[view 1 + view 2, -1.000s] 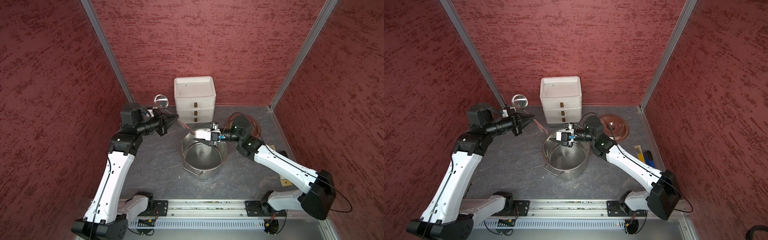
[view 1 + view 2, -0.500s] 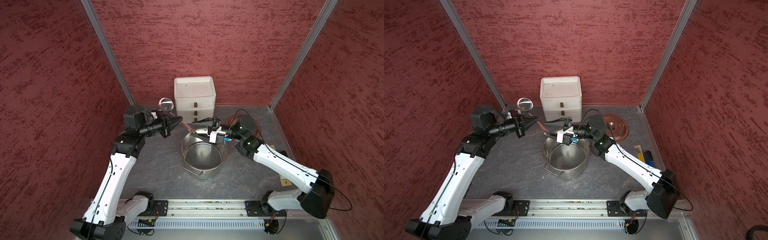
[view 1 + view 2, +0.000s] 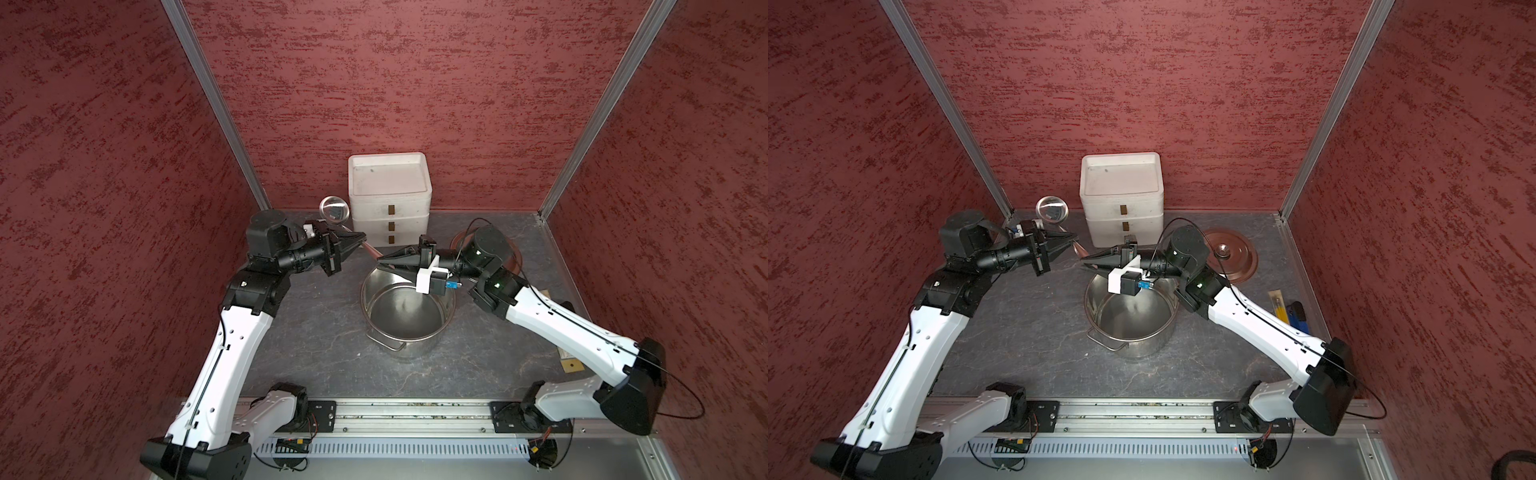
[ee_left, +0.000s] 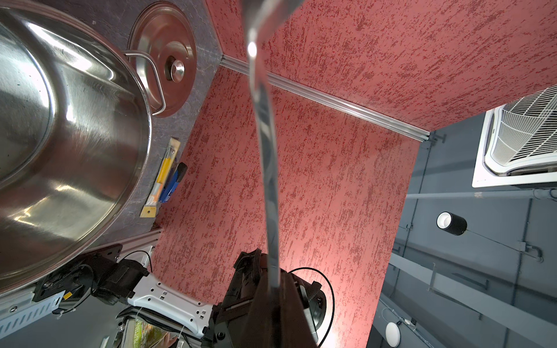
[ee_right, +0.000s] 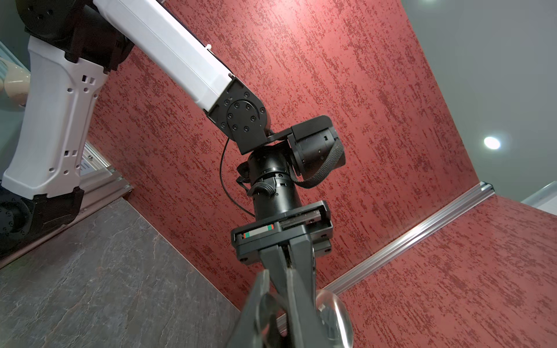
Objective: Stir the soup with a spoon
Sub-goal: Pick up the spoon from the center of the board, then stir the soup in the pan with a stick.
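Right gripper (image 3: pixel 380 260) is closing on the spoon (image 3: pixel 372 250), gripped by left gripper (image 3: pixel 363 237), centre frame. Left wrist view shows handle entering right jaws; pot (image 3: pixel 405 316) sits just below.

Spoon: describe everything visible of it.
The spoon is slender shiny metal: a long flat handle and a round bowl. It is held in the air by the pot's far rim, not inside it. The left gripper is shut on the handle, with the bowl behind its fingers; the right gripper is closing on the handle's free end. Nothing else touches it.
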Action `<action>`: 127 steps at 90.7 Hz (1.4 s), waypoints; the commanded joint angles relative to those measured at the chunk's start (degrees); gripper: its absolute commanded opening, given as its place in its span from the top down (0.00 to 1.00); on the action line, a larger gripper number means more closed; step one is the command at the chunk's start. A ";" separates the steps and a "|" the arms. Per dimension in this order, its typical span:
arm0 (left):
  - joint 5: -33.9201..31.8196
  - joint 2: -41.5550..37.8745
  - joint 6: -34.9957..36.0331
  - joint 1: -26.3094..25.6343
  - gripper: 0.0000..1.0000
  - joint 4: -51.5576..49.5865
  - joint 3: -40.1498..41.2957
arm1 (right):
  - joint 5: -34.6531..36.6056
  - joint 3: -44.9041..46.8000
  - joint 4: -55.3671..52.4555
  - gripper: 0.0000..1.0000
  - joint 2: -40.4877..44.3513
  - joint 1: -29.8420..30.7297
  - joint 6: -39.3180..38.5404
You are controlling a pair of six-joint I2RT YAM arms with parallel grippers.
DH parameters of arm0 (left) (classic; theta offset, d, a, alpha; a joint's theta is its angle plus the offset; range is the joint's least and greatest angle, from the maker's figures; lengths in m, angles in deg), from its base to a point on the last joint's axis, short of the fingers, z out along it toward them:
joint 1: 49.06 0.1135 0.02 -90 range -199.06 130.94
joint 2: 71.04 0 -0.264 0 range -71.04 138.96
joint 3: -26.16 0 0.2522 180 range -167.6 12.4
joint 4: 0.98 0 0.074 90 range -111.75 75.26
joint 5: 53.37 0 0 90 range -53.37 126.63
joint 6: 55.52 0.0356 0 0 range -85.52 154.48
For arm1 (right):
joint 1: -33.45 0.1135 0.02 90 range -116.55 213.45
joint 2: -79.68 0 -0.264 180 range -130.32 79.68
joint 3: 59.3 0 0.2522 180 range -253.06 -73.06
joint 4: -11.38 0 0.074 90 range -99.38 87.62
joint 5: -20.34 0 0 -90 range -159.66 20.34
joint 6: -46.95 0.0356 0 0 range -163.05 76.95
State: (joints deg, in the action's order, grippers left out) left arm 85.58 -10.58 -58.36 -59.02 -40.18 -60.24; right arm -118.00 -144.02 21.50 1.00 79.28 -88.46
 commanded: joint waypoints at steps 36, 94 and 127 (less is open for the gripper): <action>4.73 -4.37 22.11 0.20 0.00 -5.46 -4.26 | 27.70 -10.06 -10.09 1.00 -0.99 -0.79 23.45; -14.36 -4.83 47.10 9.74 0.00 -28.19 -8.99 | 27.19 -20.70 -64.10 1.00 14.85 -10.41 38.40; -27.47 -1.40 49.89 -5.01 0.00 -35.01 -4.16 | 22.51 -13.95 -61.89 1.00 11.45 -10.49 40.40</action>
State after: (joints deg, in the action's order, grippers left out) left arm 63.55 -10.29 -10.97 -62.10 -72.22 -65.95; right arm -92.14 -159.80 -40.77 12.59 69.18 -49.32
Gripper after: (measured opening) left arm 0.998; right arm 0.060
